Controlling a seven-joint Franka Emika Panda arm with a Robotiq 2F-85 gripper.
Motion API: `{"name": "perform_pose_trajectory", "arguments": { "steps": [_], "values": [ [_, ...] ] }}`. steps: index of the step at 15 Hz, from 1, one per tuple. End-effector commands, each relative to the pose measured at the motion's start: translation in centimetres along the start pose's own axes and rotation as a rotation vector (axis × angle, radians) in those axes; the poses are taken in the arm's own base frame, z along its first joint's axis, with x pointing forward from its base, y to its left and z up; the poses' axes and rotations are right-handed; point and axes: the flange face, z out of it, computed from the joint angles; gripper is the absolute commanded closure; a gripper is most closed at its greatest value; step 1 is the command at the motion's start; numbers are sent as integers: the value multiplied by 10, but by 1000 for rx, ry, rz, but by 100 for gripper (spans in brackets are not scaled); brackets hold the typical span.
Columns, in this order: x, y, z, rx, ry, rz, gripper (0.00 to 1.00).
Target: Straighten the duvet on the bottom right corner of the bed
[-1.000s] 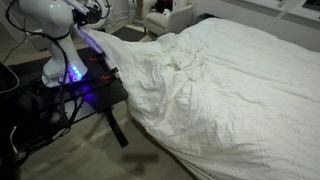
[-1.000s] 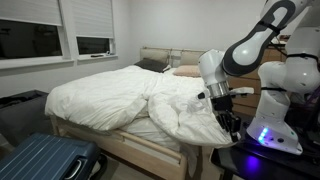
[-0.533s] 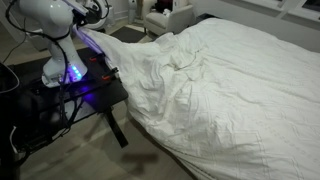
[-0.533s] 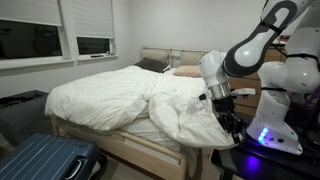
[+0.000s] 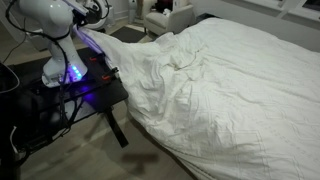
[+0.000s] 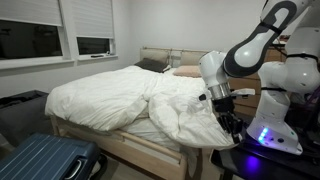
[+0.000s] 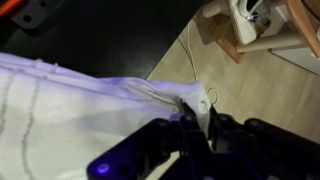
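Tips of the end effector [image 6: 229,126] closed on the duvet's edge, duvet's far side in view by the windows.

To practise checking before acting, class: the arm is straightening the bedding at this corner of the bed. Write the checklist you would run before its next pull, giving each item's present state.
1. Gripper shut on the duvet: ok. The wrist view shows white fabric pinched in it.
2. Duvet lying flat on the bed: not ok. A thick fold bunches near the robot.
3. Held edge over the bed: not ok. It is drawn off toward the black table.
4. Suitcase apart from the duvet: ok.
5. Amount of fabric in the grip: cannot tell.
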Motion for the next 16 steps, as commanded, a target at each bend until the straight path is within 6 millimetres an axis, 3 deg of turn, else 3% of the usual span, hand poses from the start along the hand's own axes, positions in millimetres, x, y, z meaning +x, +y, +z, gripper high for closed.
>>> {"name": "perform_pose_trajectory", "arguments": {
  "steps": [1, 10, 16],
  "values": [
    [25, 8, 12, -23, -32, -49, 96],
    [149, 35, 48, -375, 36, -255, 96],
    [214, 29, 84, -324, 48, -397, 96]
  ]
}}
